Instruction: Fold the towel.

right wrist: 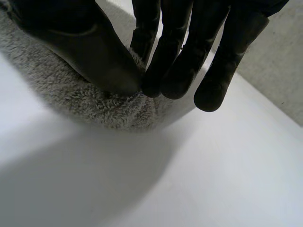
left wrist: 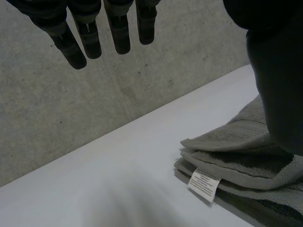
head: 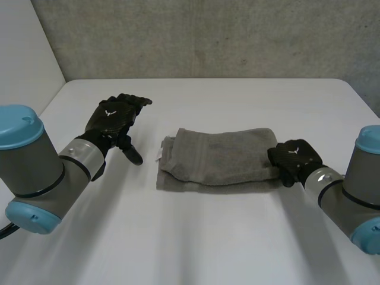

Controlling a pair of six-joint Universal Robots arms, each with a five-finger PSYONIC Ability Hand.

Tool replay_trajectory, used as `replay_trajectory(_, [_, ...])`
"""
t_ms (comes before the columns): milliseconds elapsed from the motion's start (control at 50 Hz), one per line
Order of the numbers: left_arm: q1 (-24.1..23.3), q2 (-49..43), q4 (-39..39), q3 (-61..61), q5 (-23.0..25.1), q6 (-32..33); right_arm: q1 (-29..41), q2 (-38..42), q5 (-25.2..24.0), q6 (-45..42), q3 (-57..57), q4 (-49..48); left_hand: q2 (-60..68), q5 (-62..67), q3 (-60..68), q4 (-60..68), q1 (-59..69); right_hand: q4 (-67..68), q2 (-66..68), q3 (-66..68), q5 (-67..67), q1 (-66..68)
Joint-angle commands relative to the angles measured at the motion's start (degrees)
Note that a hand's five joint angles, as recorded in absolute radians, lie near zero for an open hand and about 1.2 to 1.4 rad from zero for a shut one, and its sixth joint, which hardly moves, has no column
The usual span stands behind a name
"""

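Towel (right wrist: pixel 90 101) end in right robot hand (right wrist: pixel 175 56)

Head: above and behind, looking down, wide.
Left wrist: raised, facing the wall (left wrist: pixel 94 104).
Right wrist: close on the towel (right wrist: pixel 85 101).
Shared: towel.

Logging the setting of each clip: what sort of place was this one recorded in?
Probably a robotics lab or test cell rather than a home: a bare white table stands against a rough concrete wall, and on it lies a single folded grey towel.
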Motion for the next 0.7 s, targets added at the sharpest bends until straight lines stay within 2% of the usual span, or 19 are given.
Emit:
replay_trajectory(20, [0.1, 0.7, -0.1, 0.1, 0.0, -0.2, 4.8, -0.3, 1.0, 0.8, -6.3, 0.2, -4.3, -12.3, -3.6, -5.0, -5.2, 3.0, 4.0, 3.4, 3.2, 5.7])
replay_trajectory(100, [0.3, 0.8, -0.2, 0.1, 0.0, -0.2, 12.6, 0.3, 0.8, 1.9, -13.2, 0.3, -4.3, -12.4, -3.6, -5.0, -5.2, 3.0, 4.0, 3.4, 3.2, 5.7])
replay_trajectory(180, [0.7, 1.4, -0.2, 0.2, -0.4, -0.2, 17.1, 2.3, 0.4, 2.5, -18.4, -0.1, -4.3, -12.4, -3.6, -5.0, -5.2, 3.0, 4.0, 3.4, 3.2, 5.7])
replay_trajectory(260, [1.3, 3.5, -0.1, 0.3, -3.0, -0.6, 24.9, 8.8, -0.2, 3.0, -27.4, 0.0, -4.3, -12.4, -3.6, -5.1, -5.2, 3.0, 4.0, 3.4, 3.2, 5.7])
replay_trajectory(280, [1.3, 3.5, -0.1, 0.3, -3.0, -0.6, 24.9, 8.8, -0.2, 3.0, -27.4, 0.0, -4.3, -12.4, -3.6, -5.1, -5.2, 3.0, 4.0, 3.4, 3.2, 5.7])
replay_trajectory(320, [1.7, 4.2, -0.1, 0.2, -4.8, -1.0, 28.8, 13.9, -0.9, 2.7, -30.6, 0.6, -4.3, -12.4, -3.6, -5.1, -5.2, 3.0, 4.0, 3.4, 3.2, 5.7])
replay_trajectory(420, [1.7, 4.7, -0.2, 0.1, -5.2, -1.7, 31.4, 18.7, -1.2, 2.1, -32.2, 2.7, -4.3, -12.4, -3.6, -5.1, -5.2, 3.0, 4.0, 3.4, 3.2, 5.7])
replay_trajectory(520, [1.5, 4.7, 0.0, 0.1, -5.4, -1.9, 30.9, 17.7, -0.5, 3.5, -31.2, 2.8, -4.3, -12.4, -3.6, -5.1, -5.2, 3.0, 4.0, 3.4, 3.2, 5.7])
replay_trajectory(540, [1.4, 4.7, 0.1, 0.2, -5.4, -1.9, 30.5, 16.3, -0.4, 4.9, -30.3, 2.8, -4.3, -12.4, -3.6, -5.1, -5.2, -23.4, -22.5, -23.0, -23.2, -20.8])
replay_trajectory(560, [1.4, 4.7, 0.1, 0.2, -5.4, -1.9, 30.5, 16.2, -0.4, 4.9, -30.3, 2.8, -4.3, -12.4, -3.6, -5.1, -5.2, -23.7, -22.7, -23.3, -23.5, -21.0])
replay_trajectory(580, [1.3, 4.6, 0.1, 0.5, -5.3, -1.9, 30.2, 14.0, -0.2, 6.8, -29.0, 2.8, -4.3, -12.4, -3.6, -5.1, -5.2, -57.1, -56.2, -56.8, -57.0, -54.5])
replay_trajectory(600, [1.3, 4.6, 0.1, 0.5, -5.3, -1.9, 30.2, 14.0, -0.2, 6.8, -29.0, 2.8, -4.3, -12.4, -3.6, -5.1, -5.2, -57.5, -56.5, -57.1, -57.3, -54.8])
replay_trajectory(620, [1.1, 4.6, 0.1, 1.0, -5.4, -2.0, 29.8, 11.3, 0.3, 8.8, -27.5, 2.7, -4.3, -12.4, -3.6, -5.1, -5.2, -67.0, -66.0, -66.6, -66.8, -64.3])
replay_trajectory(700, [0.3, 3.9, 0.1, 2.6, -5.4, -3.5, 26.1, 4.2, 3.4, 13.3, -22.5, 2.6, -4.3, -12.4, -3.6, -5.1, -5.2, -67.0, -66.0, -66.6, -66.8, -64.3])
